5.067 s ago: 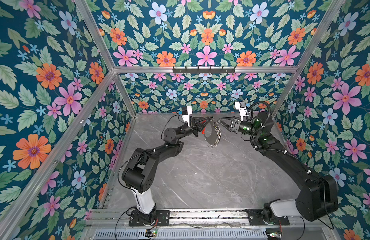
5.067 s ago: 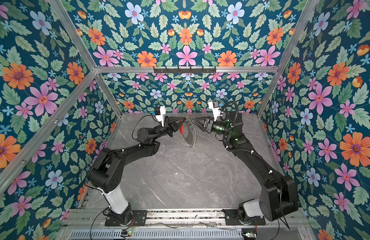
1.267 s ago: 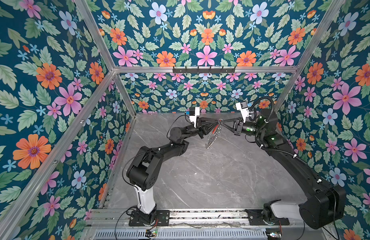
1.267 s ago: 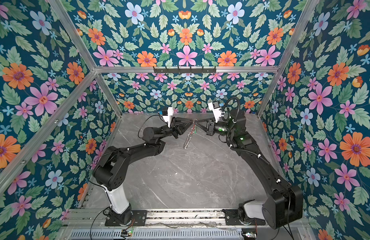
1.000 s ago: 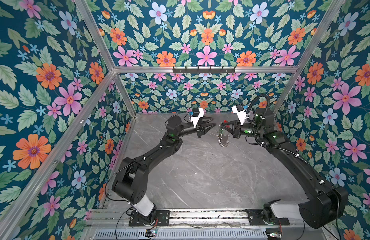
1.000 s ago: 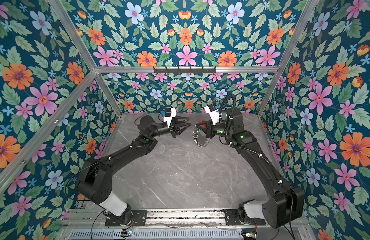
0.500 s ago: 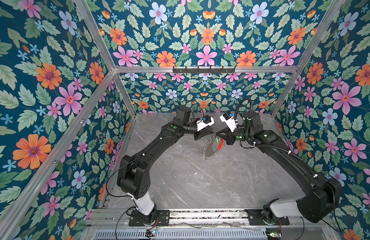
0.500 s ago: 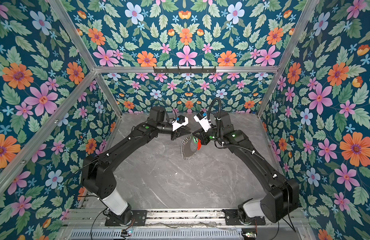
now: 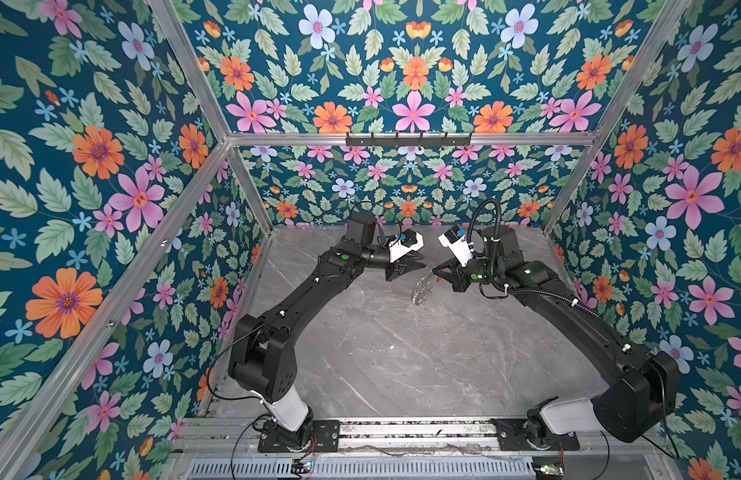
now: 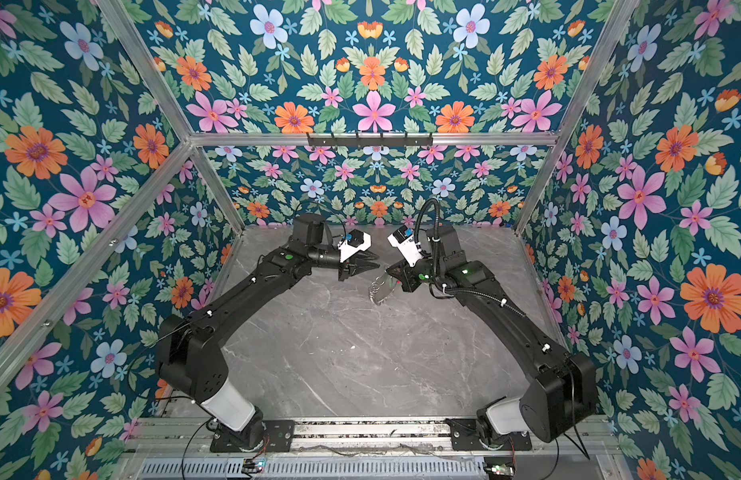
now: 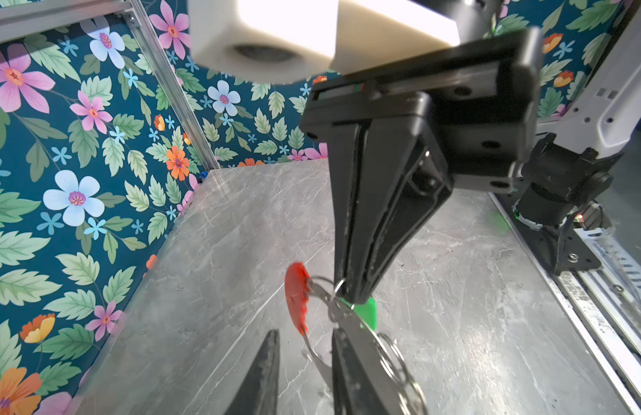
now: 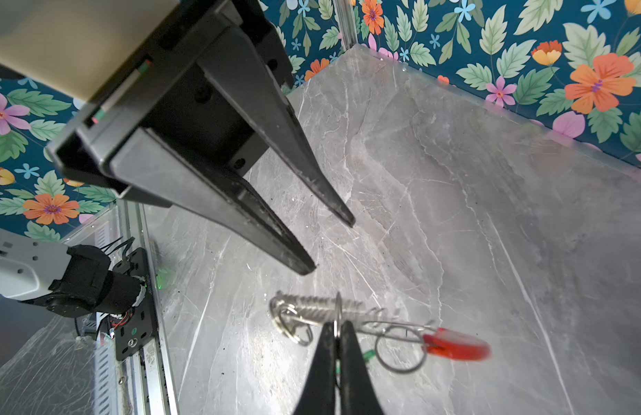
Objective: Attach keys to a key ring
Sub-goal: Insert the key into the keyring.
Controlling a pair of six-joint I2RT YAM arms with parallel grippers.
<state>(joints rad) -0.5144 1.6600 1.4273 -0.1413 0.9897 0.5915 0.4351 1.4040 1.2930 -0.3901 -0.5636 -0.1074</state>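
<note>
A: The ring (image 9: 420,289) has been released by the left end effector (image 9: 420,266), now spread beside it.

B: It is pinched by the right end effector (image 9: 435,272) above the far table (image 9: 402,353), with the key (image 11: 367,312) at the pinch; threading is judged likely finished.

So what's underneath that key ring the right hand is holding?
Only bare grey table shows beneath the key ring. The green key peeks out behind the right hand; its blade is hidden.

Red-arced grey key ring (image 12: 452,346), green key (image 11: 367,313)
</note>
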